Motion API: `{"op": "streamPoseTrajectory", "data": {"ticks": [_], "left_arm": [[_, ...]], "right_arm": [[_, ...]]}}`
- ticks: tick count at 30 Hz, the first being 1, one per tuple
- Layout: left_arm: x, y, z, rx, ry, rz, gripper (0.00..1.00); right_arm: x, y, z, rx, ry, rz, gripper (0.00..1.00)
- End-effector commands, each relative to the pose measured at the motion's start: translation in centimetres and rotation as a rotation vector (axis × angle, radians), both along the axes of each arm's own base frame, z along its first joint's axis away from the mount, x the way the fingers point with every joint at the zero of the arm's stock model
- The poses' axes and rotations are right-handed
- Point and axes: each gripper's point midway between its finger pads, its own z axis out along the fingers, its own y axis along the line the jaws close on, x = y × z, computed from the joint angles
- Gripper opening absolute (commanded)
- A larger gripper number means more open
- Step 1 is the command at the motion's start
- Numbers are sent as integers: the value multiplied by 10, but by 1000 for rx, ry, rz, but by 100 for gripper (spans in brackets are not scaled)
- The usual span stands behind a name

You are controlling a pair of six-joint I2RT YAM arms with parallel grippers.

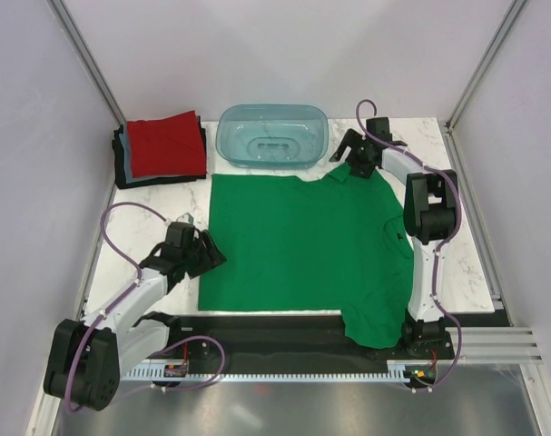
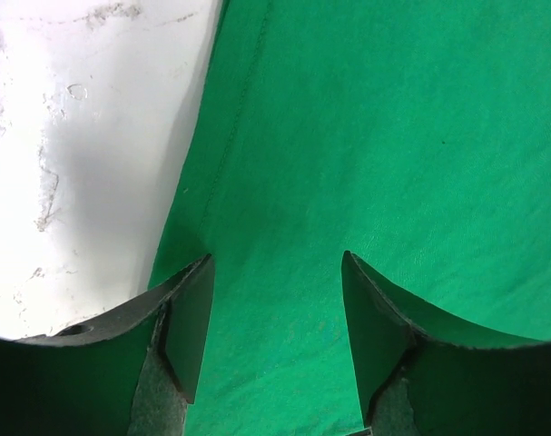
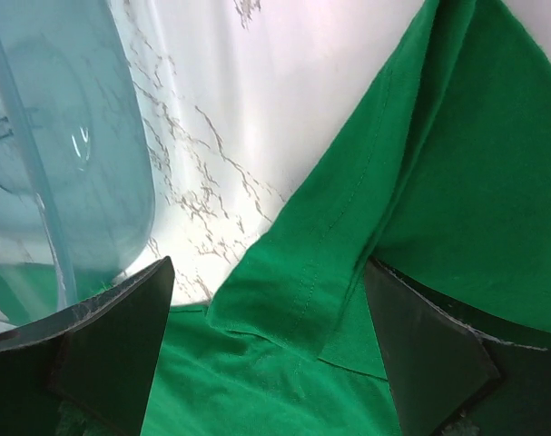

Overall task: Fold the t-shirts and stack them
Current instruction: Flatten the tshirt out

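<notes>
Over the green t-shirt [image 1: 302, 241], left tool [image 2: 276, 257] and right tool [image 3: 268, 263] both gape.

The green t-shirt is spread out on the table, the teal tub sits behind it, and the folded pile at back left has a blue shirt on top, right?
Not quite. The top external view shows a red shirt on top of the folded pile, not a blue one. The green t-shirt is spread out on the table, with the teal tub behind it.
</notes>
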Motion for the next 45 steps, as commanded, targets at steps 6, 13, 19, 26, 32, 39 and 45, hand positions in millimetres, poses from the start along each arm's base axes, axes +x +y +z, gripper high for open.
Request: {"op": "streamPoseTrajectory", "data": {"ticks": [6, 13, 19, 26, 32, 39, 45], "left_arm": [[12, -6, 12, -28, -67, -9, 63], [13, -7, 10, -29, -57, -17, 60], [13, -8, 10, -26, -57, -20, 60], [14, -8, 8, -26, -49, -25, 59], [14, -9, 8, -18, -31, -33, 59], [22, -8, 46, 37, -142, -2, 63], [61, -28, 42, 62, -59, -68, 67]], "right_arm": [[43, 10, 12, 276, -72, -84, 93], [110, 41, 118, 670, -383, -24, 92], [86, 32, 272, 1350, -686, 133, 94], [54, -5, 244, 898, -589, 36, 95], [-19, -58, 157, 121, -264, -94, 98], [-153, -93, 83, -155, -6, -156, 98], [-213, -40, 29, -159, 129, -5, 98]]}}
